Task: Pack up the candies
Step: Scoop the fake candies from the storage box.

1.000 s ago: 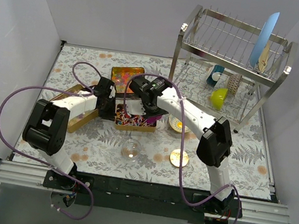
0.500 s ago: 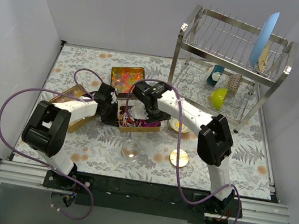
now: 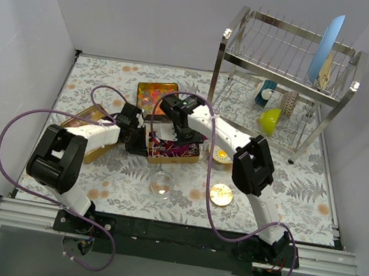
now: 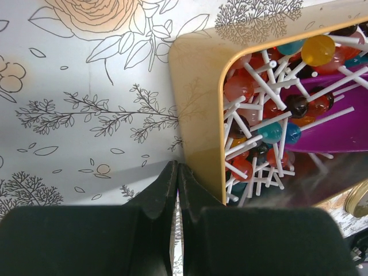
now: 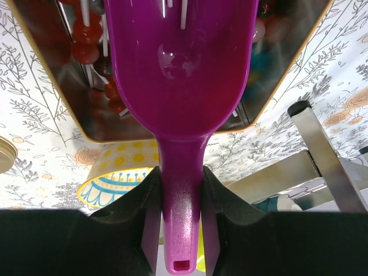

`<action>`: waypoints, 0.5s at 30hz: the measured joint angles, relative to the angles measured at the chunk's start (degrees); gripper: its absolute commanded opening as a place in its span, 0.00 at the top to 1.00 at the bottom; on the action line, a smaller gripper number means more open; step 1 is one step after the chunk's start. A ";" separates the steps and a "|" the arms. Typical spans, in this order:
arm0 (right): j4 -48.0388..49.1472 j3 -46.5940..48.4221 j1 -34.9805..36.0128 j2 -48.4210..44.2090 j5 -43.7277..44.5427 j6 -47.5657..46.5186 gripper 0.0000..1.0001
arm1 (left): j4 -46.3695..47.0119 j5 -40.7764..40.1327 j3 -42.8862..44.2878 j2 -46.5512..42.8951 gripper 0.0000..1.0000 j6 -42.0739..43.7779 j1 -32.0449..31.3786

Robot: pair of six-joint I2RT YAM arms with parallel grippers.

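A gold tin (image 3: 148, 150) in the middle of the table holds the candies (image 4: 260, 118), round coloured sweets on white sticks. My right gripper (image 5: 181, 187) is shut on the handle of the purple scoop (image 5: 181, 57). The scoop's bowl reaches into the tin over the candies (image 5: 86, 52). From above, the scoop (image 3: 183, 153) lies inside the tin under the right gripper (image 3: 185, 137). My left gripper (image 4: 177, 169) is shut and empty. It sits low against the outside of the tin wall (image 4: 198, 115), on its left side, as the left gripper (image 3: 134, 141) also shows from above.
A second tin of orange beads (image 3: 156, 93) stands behind. A third tin (image 3: 87, 129) lies under the left arm. A glass jar (image 3: 161, 184) and a gold lid (image 3: 220, 194) sit in front, a yellow patterned bowl (image 3: 221, 154) to the right. The dish rack (image 3: 284, 91) fills the back right.
The right arm has swung its elbow leftward and turned its wrist, laying the scoop down into the tin. The left gripper has slid a little right, to the tin's side.
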 measured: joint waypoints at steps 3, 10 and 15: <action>-0.04 0.02 0.02 0.02 -0.50 0.04 0.99 | -0.02 0.11 0.00 0.00 1.00 -0.48 0.02; 0.33 0.26 0.15 0.63 -4.35 1.01 0.99 | -0.02 0.90 0.02 0.00 1.00 -1.49 0.02; 1.92 0.26 0.72 0.96 -7.06 1.29 0.99 | -0.24 1.79 0.48 0.00 1.00 -2.19 0.00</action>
